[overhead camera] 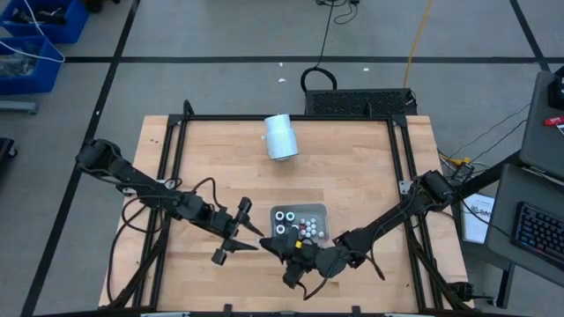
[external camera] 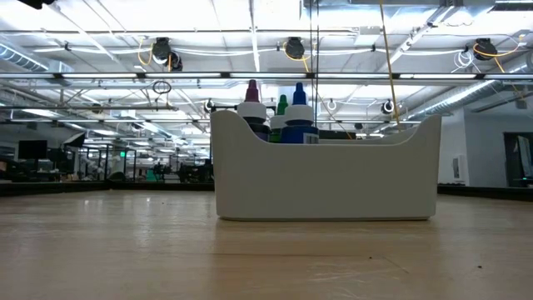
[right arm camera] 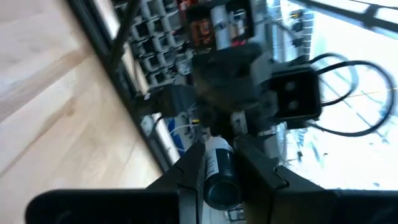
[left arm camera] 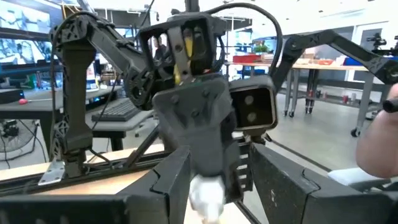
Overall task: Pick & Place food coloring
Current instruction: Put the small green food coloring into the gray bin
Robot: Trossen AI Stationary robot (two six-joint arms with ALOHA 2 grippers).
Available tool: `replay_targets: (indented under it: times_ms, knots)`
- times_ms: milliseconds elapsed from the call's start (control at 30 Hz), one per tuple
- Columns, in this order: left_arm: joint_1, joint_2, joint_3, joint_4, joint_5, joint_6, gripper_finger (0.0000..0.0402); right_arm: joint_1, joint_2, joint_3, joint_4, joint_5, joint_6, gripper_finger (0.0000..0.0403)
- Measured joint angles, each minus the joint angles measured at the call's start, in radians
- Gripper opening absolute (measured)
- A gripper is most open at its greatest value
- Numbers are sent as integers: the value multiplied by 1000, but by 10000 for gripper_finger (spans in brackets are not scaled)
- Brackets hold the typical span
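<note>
Right pincer (right arm camera: 214, 163), clenched on one dark food coloring bottle (right arm camera: 219, 177) just beside the grey tray (overhead camera: 319, 211) where the others stand, faces the left pincer (overhead camera: 231, 236), which is partly open, so any handover probably wants slow, squared alignment.

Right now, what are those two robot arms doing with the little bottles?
The right gripper is holding one food coloring bottle out toward the left gripper, near the front edge of the wooden table. It looks like a handover between the arms, though that's a guess. The other bottles stand in the grey tray, and a pale-blue cylinder lies farther back.
</note>
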Motion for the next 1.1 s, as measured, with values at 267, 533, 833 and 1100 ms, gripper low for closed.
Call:
replay_targets:
  times_ms: [267, 533, 833, 1100]
  knots:
    - [5, 1, 0, -61, -5, 7, 171, 0, 0, 1, 74, -5, -80, 58]
    - [7, 1, 0, -51, -3, 11, 170, -9, -1, 1, 54, -9, -49, 58]
    - [7, 1, -1, -50, -3, 15, 170, -9, -1, 1, 52, -7, -34, 59]
    - [7, 1, -1, -47, -3, 36, 170, -11, -1, 1, 51, -7, -28, 59]
